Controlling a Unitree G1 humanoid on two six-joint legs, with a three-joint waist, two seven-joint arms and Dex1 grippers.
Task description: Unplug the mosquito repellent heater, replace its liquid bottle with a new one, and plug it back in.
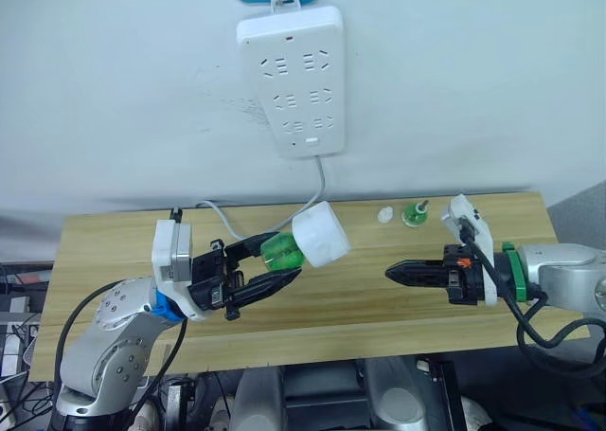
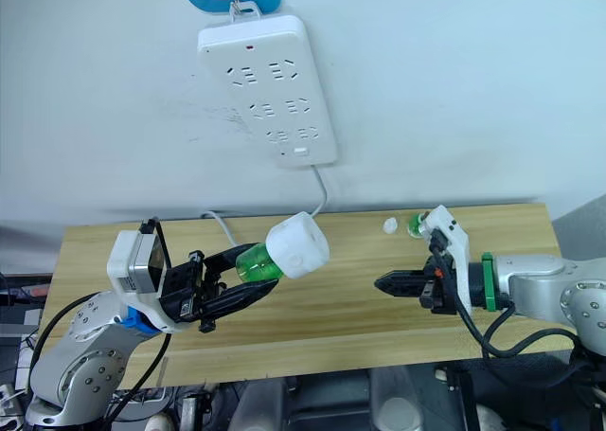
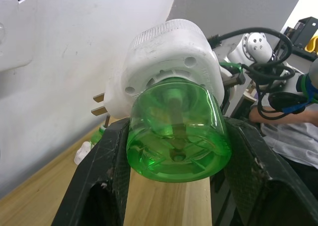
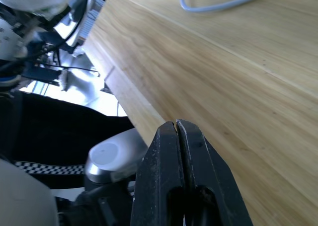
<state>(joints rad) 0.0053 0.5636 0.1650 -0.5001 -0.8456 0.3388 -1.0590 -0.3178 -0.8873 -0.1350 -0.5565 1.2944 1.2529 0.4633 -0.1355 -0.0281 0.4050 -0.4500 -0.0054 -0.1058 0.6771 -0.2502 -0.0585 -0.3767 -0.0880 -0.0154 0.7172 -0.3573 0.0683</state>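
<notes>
Left wrist view gives us the left gripper (image 3: 174,186) clamped on the green bottle (image 3: 176,131), which sits screwed into the white heater (image 3: 169,57) (two prongs jut from its side). We see the pair held above the table (image 1: 379,298), at 9 o'clock from the right gripper (image 1: 398,273), whose fingers are pressed together, empty. Another green bottle (image 1: 414,213) stands at the table's far edge, 12 o'clock of that gripper, beside a white cap (image 1: 385,215).

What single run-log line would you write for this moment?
left gripper: shut on green bottle in heater | right gripper: shut, empty | old bottle, cap: on table
</notes>
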